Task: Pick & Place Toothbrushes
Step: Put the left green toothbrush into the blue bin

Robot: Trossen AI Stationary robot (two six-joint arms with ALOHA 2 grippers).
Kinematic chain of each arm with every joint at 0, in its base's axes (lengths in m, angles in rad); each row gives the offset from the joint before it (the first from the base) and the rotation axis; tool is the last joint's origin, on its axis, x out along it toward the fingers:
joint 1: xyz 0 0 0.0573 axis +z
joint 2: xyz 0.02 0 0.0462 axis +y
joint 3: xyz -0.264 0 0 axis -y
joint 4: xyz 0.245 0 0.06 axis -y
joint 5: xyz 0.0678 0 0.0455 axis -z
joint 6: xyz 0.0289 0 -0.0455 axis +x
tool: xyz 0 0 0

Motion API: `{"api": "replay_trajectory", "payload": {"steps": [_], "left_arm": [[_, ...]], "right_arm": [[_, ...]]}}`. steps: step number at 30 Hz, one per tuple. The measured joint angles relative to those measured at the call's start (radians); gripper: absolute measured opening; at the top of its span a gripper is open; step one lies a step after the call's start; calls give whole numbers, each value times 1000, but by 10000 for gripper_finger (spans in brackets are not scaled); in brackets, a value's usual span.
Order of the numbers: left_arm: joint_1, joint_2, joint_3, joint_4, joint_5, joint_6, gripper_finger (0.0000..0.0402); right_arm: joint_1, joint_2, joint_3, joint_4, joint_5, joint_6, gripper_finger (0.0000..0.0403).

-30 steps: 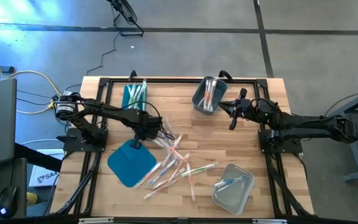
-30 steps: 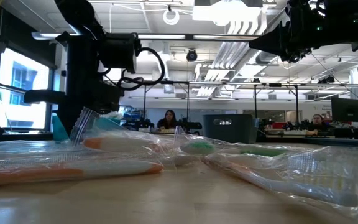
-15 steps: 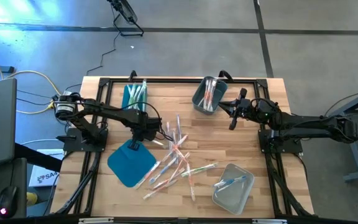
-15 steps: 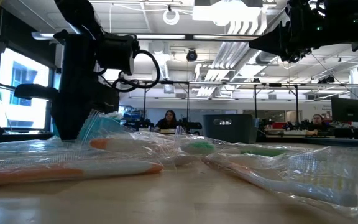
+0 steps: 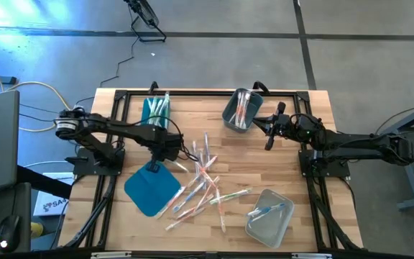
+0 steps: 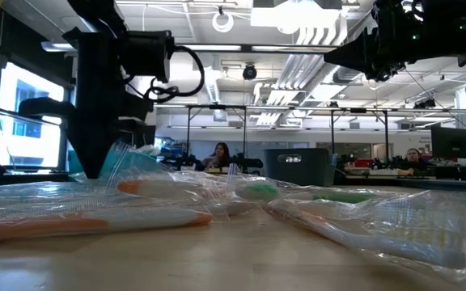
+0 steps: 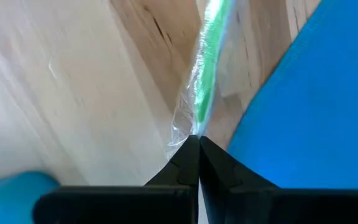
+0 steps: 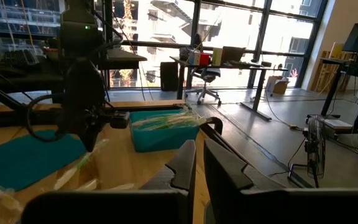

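Left wrist view: left tool (image 7: 198, 142) pinches green toothbrush (image 7: 208, 68) wrapper.

A flat teal plastic lid (image 5: 151, 188) lies on the pale wooden tabletop (image 5: 286, 169), right beside the left arm's jaws. A teal rectangular bin (image 5: 156, 111) stands near those jaws, toward the far edge. A grey rectangular bin (image 5: 240, 110) sits just beside the right arm's jaws. A clear rectangular bin (image 5: 269, 216) rests well apart from both.
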Motion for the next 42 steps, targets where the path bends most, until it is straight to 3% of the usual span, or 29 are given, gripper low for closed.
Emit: {"api": "replay_trajectory", "payload": {"steps": [10,27,37,42], "left_arm": [[1,-100,3,-48,-31,-9,1],[1,-294,3,-186,-133,-185,0],[1,-388,4,-157,-337,-363,0],[34,-417,4,-70,-373,-412,0]], "right_arm": [[0,0,0,0,0,0,25],[0,0,0,0,0,0,25],[0,0,0,0,0,0,25],[0,0,0,0,0,0,25]]}}
